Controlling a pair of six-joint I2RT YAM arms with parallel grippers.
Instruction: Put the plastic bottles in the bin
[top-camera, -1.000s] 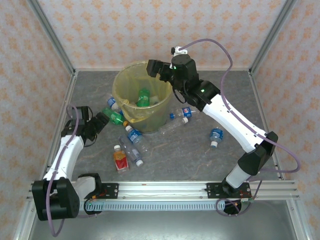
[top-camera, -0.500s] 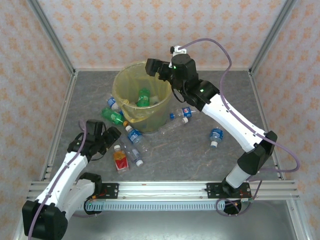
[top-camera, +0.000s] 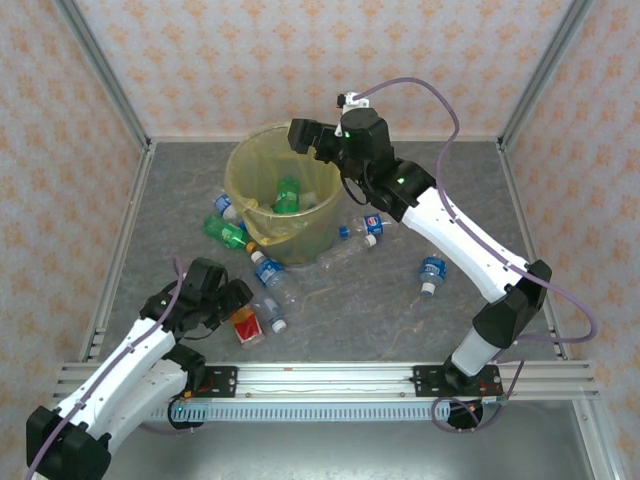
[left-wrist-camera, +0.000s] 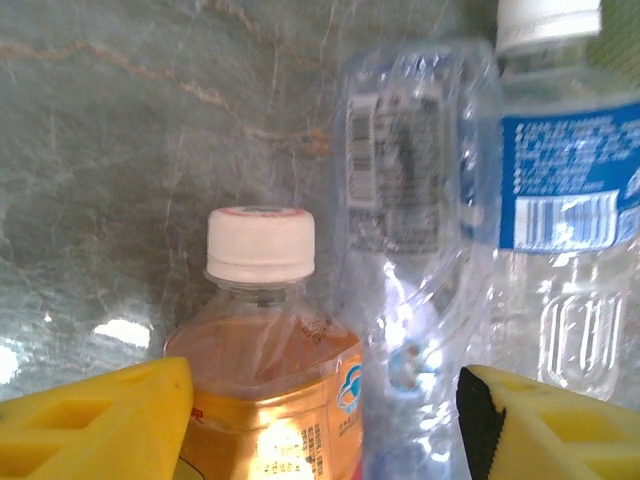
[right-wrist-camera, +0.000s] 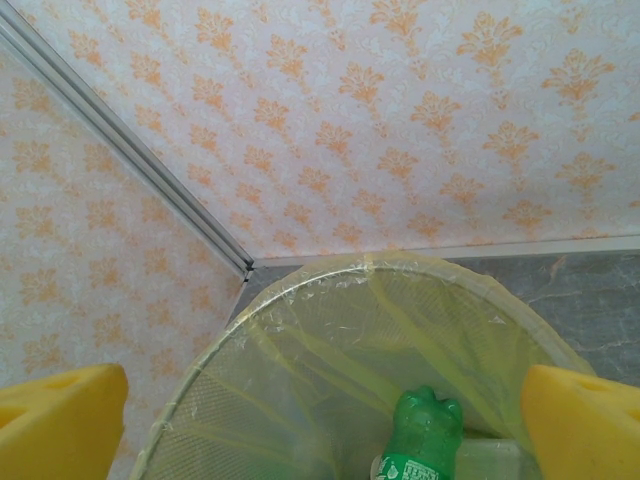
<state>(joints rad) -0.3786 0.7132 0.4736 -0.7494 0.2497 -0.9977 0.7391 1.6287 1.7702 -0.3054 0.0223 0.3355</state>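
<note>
The bin (top-camera: 252, 215), lined with a yellow bag, stands at the middle back with a green bottle (top-camera: 287, 195) lying inside it. My right gripper (top-camera: 303, 135) hangs open and empty over the bin's far rim (right-wrist-camera: 300, 290), looking down on the green bottle (right-wrist-camera: 420, 440). My left gripper (top-camera: 238, 297) is low over the red-labelled, white-capped bottle (top-camera: 243, 325). Its jaws stand open around that orange-filled bottle (left-wrist-camera: 262, 370) and a crumpled clear bottle (left-wrist-camera: 410, 300). A blue-labelled bottle (left-wrist-camera: 565, 200) lies just beyond.
Loose bottles lie around the bin: a green one (top-camera: 225, 232) and a blue-capped one (top-camera: 228, 207) at its left, clear ones (top-camera: 272, 278) in front, two (top-camera: 360, 230) at its right, and one (top-camera: 432, 272) further right. Patterned walls close in the table.
My left arm swung from the green bottle at the bin's left toward the near side, down onto the red-labelled bottle, its jaws narrowing. The right gripper stayed over the bin.
</note>
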